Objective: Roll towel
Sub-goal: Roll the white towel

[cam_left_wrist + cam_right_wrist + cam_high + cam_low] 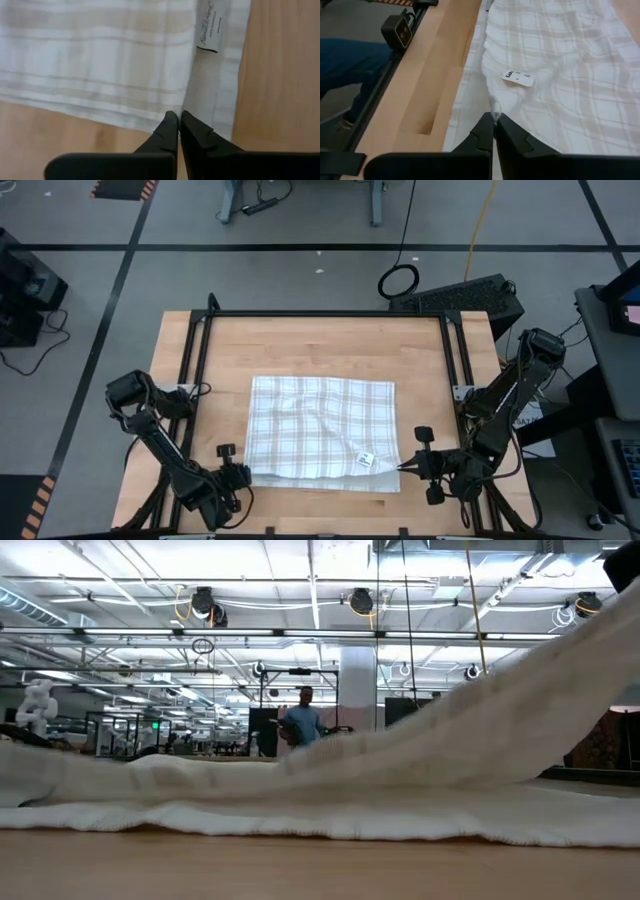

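Observation:
The white plaid towel (pixel 320 430) lies spread on the wooden table (pixel 300 345). Its small white tag (pixel 365 459) is near the near right corner and also shows in the right wrist view (pixel 517 78). My left gripper (pixel 245 476) is shut at the towel's near left corner. My right gripper (pixel 405 468) is shut on the near right corner. In the low view the towel (pixel 330 790) rises from the table toward the upper right. A tag (pixel 207 27) also shows in the left wrist view. My left gripper has its shut fingertips on the towel's near edge (pixel 176 111), coming steeply down, low over the table from the left. A crease runs from the tips across the cloth. The cloth around them lies on the table; how many layers are held I cannot tell. My right gripper pinches a small peak of cloth (pixel 495 106) at the towel's near right corner, close to the tag, between its two fingertips. The fingers come slanting down from the table's right. The corner is drawn up off the table into a ridge; the rest lies flat.
Black frame rails (pixel 200 350) run along the table's left, far and right sides. A keyboard (pixel 460 295) lies off the table's right side, toward the near end. A person's leg in blue (pixel 345 60) shows beside the table, and a person (pixel 300 725) stands far back in the room.

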You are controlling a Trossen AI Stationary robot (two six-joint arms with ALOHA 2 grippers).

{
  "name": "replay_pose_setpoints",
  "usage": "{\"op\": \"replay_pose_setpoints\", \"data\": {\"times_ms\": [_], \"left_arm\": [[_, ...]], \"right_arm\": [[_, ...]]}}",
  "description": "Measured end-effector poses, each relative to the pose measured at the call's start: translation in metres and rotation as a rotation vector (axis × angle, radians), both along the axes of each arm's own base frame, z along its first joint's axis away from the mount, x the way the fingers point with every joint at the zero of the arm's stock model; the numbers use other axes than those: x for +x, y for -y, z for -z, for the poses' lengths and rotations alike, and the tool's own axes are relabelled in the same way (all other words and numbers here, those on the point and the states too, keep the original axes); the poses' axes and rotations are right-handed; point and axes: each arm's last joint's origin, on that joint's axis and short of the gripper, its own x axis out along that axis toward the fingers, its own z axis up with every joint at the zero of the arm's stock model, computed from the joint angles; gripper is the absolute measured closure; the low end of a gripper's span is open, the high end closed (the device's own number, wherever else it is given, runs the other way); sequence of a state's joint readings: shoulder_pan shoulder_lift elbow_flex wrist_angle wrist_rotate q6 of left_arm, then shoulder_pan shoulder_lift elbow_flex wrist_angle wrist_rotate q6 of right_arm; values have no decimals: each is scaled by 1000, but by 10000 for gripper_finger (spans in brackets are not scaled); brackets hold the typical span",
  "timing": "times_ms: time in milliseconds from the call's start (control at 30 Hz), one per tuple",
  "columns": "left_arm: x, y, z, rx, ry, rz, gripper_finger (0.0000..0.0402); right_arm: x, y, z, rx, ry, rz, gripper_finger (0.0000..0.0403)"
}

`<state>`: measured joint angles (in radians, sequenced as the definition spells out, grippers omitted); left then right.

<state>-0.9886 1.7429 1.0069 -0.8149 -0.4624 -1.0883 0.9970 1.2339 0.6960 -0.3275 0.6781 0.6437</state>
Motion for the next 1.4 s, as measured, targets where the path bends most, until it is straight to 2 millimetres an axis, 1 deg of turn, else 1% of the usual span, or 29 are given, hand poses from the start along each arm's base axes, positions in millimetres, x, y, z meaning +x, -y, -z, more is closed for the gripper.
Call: {"op": "replay_pose_setpoints", "data": {"times_ms": [67, 200, 333, 567, 700, 900, 1167, 1300, 1400], "left_arm": [[-3, -3, -13, 12, 9, -4, 394], [-8, -11, -44, 6, 48, -9, 396], [-13, -20, -66, -31, 75, -4, 396], [-24, -36, -88, -25, 105, 0, 397], [-32, -37, -96, -74, 105, 25, 397], [-39, -28, -102, -165, 146, 66, 398], [-44, -14, -98, -262, 127, 84, 397], [-41, -6, -90, -317, 143, 89, 397], [-37, 2, -80, -356, 129, 95, 397]], "right_arm": [[-1, 2, -4, 21, 12, 2, 401], [-4, 7, -15, 71, 40, 7, 401], [-7, 11, -23, 96, 61, 3, 401], [-8, 13, -28, 102, 81, -8, 401], [-9, 12, -27, 150, 55, -11, 401], [-9, 11, -27, 184, 37, -11, 401], [-8, 10, -26, 181, 35, -10, 401], [-8, 10, -26, 181, 35, -10, 401], [-8, 10, -26, 181, 35, -10, 401]]}}
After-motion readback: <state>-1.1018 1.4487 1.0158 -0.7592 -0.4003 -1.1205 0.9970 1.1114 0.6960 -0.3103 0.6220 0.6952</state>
